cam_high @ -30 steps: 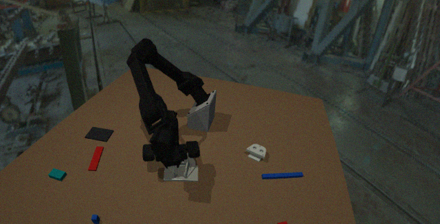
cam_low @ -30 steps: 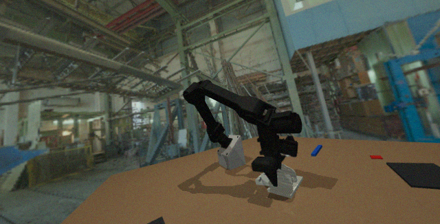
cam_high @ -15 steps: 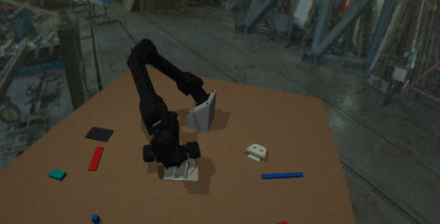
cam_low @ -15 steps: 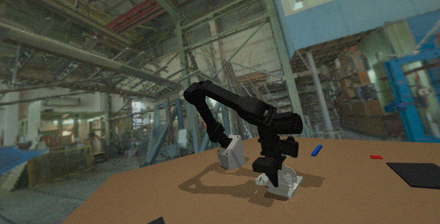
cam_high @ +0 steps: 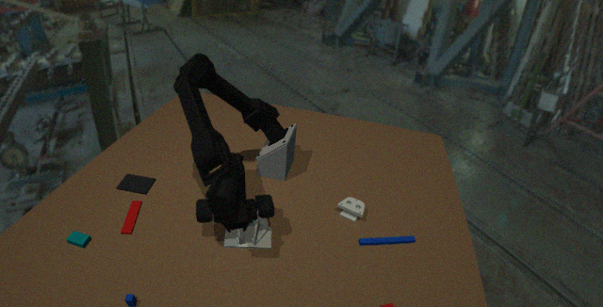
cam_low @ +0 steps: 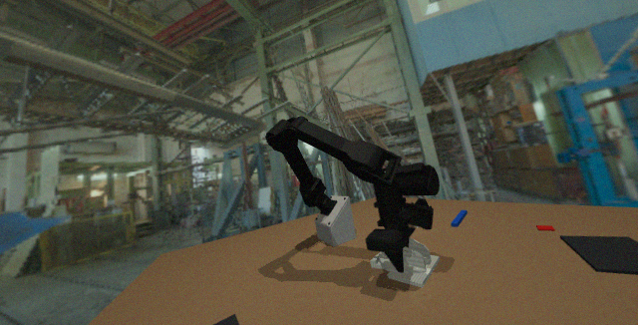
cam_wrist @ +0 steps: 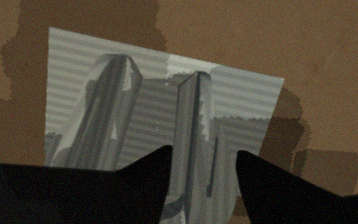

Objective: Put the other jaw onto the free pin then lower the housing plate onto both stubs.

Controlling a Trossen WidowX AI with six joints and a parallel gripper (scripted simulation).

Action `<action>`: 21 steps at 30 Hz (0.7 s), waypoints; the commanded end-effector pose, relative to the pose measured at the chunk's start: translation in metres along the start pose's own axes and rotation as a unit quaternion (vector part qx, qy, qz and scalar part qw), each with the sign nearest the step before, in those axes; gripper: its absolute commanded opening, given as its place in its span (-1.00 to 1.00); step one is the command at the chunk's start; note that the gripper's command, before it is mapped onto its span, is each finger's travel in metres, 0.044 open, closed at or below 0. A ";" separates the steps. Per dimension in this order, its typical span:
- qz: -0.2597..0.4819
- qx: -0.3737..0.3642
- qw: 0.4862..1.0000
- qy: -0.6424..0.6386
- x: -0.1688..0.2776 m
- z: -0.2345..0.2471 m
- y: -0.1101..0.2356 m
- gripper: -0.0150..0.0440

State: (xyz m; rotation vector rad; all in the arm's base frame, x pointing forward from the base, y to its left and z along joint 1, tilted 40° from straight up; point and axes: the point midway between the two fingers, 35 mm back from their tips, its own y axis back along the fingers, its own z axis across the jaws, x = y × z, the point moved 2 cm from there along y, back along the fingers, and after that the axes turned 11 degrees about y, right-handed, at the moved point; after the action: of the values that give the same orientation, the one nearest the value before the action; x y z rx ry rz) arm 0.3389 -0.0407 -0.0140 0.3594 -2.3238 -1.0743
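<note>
Two jaws (cam_high: pixel 258 237) (cam_low: pixel 420 256) (cam_wrist: pixel 104 115) stand over the base plate (cam_high: pixel 250 245) (cam_low: pixel 423 281) (cam_wrist: pixel 247 100); our partly open gripper (cam_high: pixel 243 227) (cam_low: pixel 401 269) (cam_wrist: pixel 204 156) grips one. Tilt or misaligned teeth could jam seating. We see the housing plate (cam_high: pixel 351 206) toward two o'clock in the top view, unfitted.

blue steel frames (cam_high: pixel 448 29), grey floor (cam_high: pixel 264 48), dim light

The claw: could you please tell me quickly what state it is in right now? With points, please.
Claw (cam_high: pixel 242 227) (cam_low: pixel 400 269) (cam_wrist: pixel 204 156): closed on a grey jaw piece, over the ribbed base plate (cam_high: pixel 234 242) (cam_low: pixel 410 281) (cam_wrist: pixel 247 95).
</note>
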 end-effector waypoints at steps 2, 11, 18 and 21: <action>0.000 0.002 1.000 0.000 0.000 -0.001 -0.001 -0.04; 0.000 0.002 1.000 0.000 0.000 -0.001 -0.001 -0.04; 0.000 0.002 1.000 0.000 0.000 -0.001 -0.001 -0.04; 0.000 0.000 1.000 0.000 0.000 0.000 0.000 0.05</action>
State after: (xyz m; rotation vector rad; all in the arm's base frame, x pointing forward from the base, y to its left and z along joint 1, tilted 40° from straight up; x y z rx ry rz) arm 0.3390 -0.0410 -0.0142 0.3591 -2.3241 -1.0745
